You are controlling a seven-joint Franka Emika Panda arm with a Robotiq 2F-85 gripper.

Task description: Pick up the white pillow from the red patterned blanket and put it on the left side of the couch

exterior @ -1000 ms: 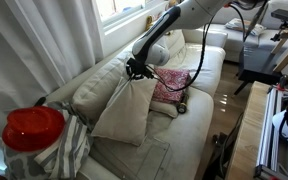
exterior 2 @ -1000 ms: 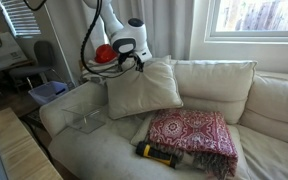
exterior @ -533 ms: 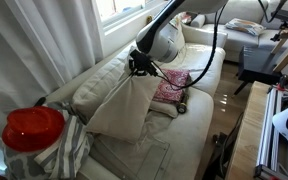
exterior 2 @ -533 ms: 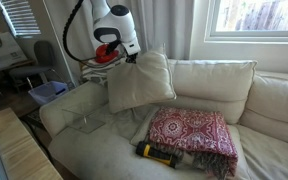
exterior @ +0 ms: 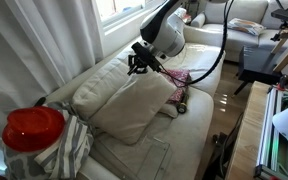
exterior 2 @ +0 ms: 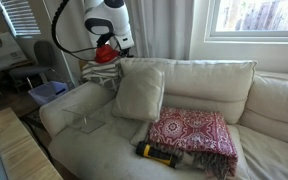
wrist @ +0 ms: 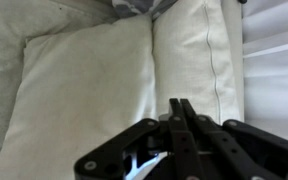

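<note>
The white pillow (exterior: pixel 124 105) (exterior 2: pixel 139 92) leans on the back cushion at the left end of the couch (exterior: pixel 199 100) (exterior 2: pixel 274 100). In the wrist view it (wrist: pixel 79 90) fills the left half, lying below the fingers. My gripper (exterior: pixel 139 65) (exterior 2: pixel 112 45) (wrist: pixel 180 105) hangs above the pillow, apart from it. Its fingers are pressed together and hold nothing. The red patterned blanket (exterior: pixel 179 78) (exterior 2: pixel 189 135) lies bare on the seat, beside the pillow.
A yellow-and-black object (exterior 2: pixel 156 153) lies at the blanket's front edge. A clear plastic box (exterior 2: pixel 84 122) sits on the seat by the armrest. A shiny red round object (exterior: pixel 32 128) (exterior 2: pixel 106 55) rests on a striped cloth (exterior: pixel 69 150).
The pillow hung from my gripper before. It has now dropped free and rests against the back cushion. My gripper has risen away from it.
</note>
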